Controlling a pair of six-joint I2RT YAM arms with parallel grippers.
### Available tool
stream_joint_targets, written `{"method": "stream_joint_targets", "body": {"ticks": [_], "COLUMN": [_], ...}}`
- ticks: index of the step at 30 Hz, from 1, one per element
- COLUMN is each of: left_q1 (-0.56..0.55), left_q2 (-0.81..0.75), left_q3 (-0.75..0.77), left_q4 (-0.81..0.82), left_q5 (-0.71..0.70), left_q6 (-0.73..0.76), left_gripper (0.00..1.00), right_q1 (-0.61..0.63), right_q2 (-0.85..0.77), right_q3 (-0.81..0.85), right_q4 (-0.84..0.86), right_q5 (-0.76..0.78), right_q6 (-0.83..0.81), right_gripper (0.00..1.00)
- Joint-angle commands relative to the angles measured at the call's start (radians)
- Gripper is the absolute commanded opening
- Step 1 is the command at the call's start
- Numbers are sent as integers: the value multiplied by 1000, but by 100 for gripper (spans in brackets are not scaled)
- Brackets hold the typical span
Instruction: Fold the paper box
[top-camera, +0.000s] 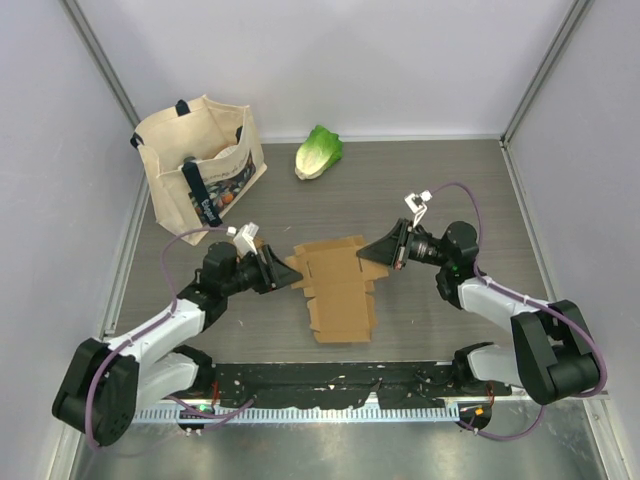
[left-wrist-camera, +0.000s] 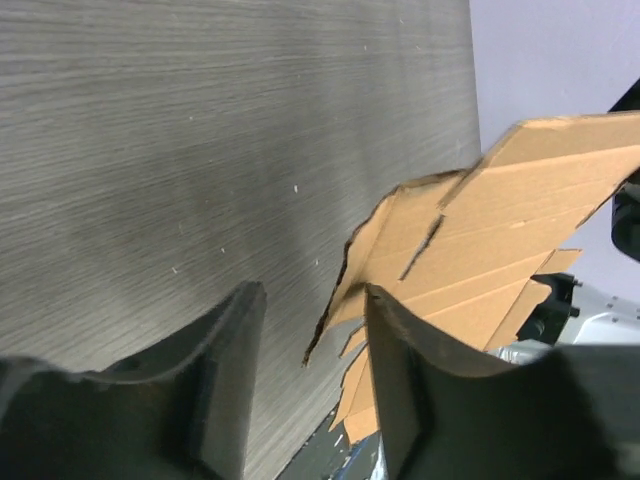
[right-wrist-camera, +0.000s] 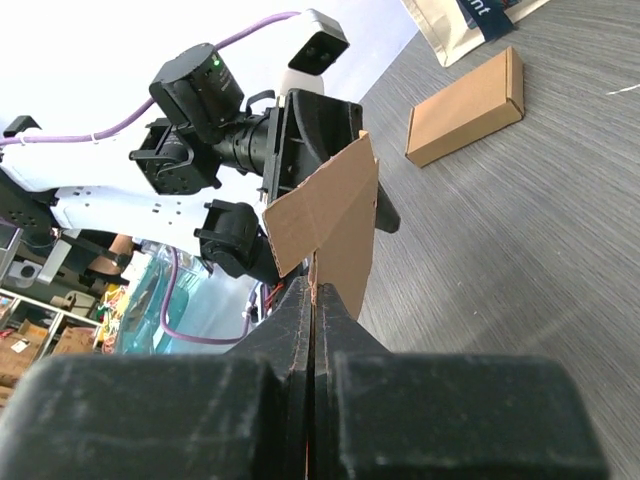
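Note:
A flat brown cardboard box blank (top-camera: 335, 290) lies mid-table between the arms, its far part lifted off the surface. My right gripper (top-camera: 378, 252) is shut on the blank's right edge; in the right wrist view its fingers (right-wrist-camera: 290, 320) pinch the cardboard sheet (right-wrist-camera: 330, 215), which stands upright. My left gripper (top-camera: 280, 270) is at the blank's left edge and is open. In the left wrist view (left-wrist-camera: 312, 292) a torn corner of the blank (left-wrist-camera: 480, 240) pokes between the two fingers, close to the right one (left-wrist-camera: 420, 390).
A cream tote bag (top-camera: 200, 165) with things inside stands at the back left. A green lettuce (top-camera: 318, 152) lies at the back centre. A small closed brown cardboard box (right-wrist-camera: 465, 107) lies on the table near the bag. Metal frame rails border the table.

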Motion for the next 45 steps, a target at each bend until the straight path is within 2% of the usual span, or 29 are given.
{"method": "stream_joint_targets", "body": {"ticks": [1,2,3,4,5,6,7,8,9,10,12,14,17,19,20,22,24,30,35,38,39,42,45], "left_q1": [-1,-1,-1,-1,-1,-3,-1,-1,-3,-4,-15,-30,-47,-50,-55,-61,-63,-69,-70,-70,-72,-72,-72], "left_q2": [40,37,34,26,11,5,-3,-8,-11,-8,3,18,40,49,50,54,51,50,63,63,60,55,52], "left_q3": [19,24,27,33,51,59,63,68,70,68,65,68,70,71,74,76,73,68,77,77,76,70,70], "left_q4": [184,198,190,164,94,62,31,-7,-15,-17,-11,-8,6,9,12,14,14,26,38,37,37,34,29], "left_q5": [95,106,106,99,89,74,66,57,59,62,65,77,100,112,114,117,120,120,134,140,140,138,140], "left_q6": [-27,-24,-2,21,47,104,121,137,143,144,141,140,134,131,129,131,132,132,129,128,128,128,128], "left_gripper": [33,27,22,8,3,1,0,0,0,0,0,0,0,0,0,0,0,0,0,0,0,0,0], "right_q1": [-1,-1,0,11,18,38,82,109,123,130,130,134,138,138,140,140,141,158,198,201,201,201,203], "right_q2": [-24,-31,-39,-56,-91,-107,-117,-120,-108,-93,-20,46,181,305,355,492,563,703,728,706,691,590,538], "right_q3": [-13,-9,0,32,60,95,179,230,279,369,460,609,792,943,993,1145,1215,1263,1209,1163,1141,1015,944], "right_q4": [46,4,-64,-254,-371,-494,-714,-824,-915,-1046,-1138,-1263,-1414,-1573,-1625,-1844,-2012,-2173,-2125,-2014,-1879,-1587,-1509], "right_q5": [12,17,47,80,122,182,281,363,429,493,551,566,340,255,141,41,-44,-174,-190,-147,-117,34,97], "right_q6": [-8,-45,-91,-143,-286,-356,-437,-562,-618,-655,-749,-815,-993,-1118,-1155,-1314,-1408,-1603,-1604,-1537,-1418,-1233,-1212], "right_gripper": [1,1,11,20,26,39,46,54,66,69,74,75,75,76,76,76,75,72,69,67,66,64,64]}}
